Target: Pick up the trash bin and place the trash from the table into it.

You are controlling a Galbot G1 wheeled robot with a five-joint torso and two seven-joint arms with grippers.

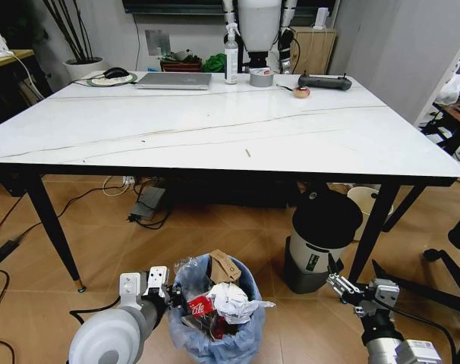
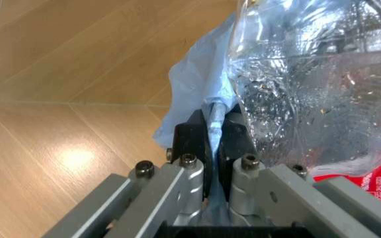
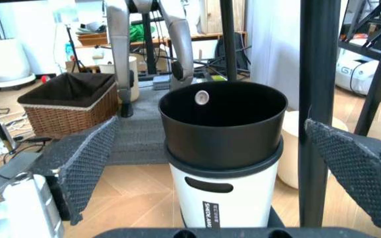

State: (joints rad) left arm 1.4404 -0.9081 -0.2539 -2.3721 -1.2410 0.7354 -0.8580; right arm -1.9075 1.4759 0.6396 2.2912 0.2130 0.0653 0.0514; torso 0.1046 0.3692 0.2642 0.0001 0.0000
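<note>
Left gripper (image 2: 216, 148) sat nearest the lens, its fingers (image 2: 192, 136) clamped on the rim of the trash bin (image 1: 212, 345), pinching the pale blue bag liner (image 2: 197, 94) between the black pads. In the head view that gripper (image 1: 163, 292) was low at the bin's left edge. Bin stood on the wooden floor (image 1: 101, 250) in front of the counter (image 1: 215, 129), between the two arms; whether it was lifted clear of the floor could not be told.

Contents: torn brown cardboard (image 1: 224, 267), crumpled white paper (image 1: 231, 299) and a red wrapper (image 1: 201, 306), heaped to the rim.

Right gripper (image 1: 344, 288) hung low to the right, fingers (image 3: 85, 163) spread wide and empty, facing the black-and-white cylinder bin (image 3: 223, 148) under the counter's right side.

Counter top carried a laptop (image 1: 174, 80), a spray bottle (image 1: 231, 61), a tape roll (image 1: 261, 77), a small round item (image 1: 301, 92) and a black handled tool (image 1: 325, 82) along the far edge. A few small specks lay mid-surface; too small to identify.

Judgement: collecting from the table looked still to come, the bin already in hand. Step in hand appeared to be holding the bin. Next move would call for a steady grip on the thin rim so the loaded, top-heavy bin does not tip.
</note>
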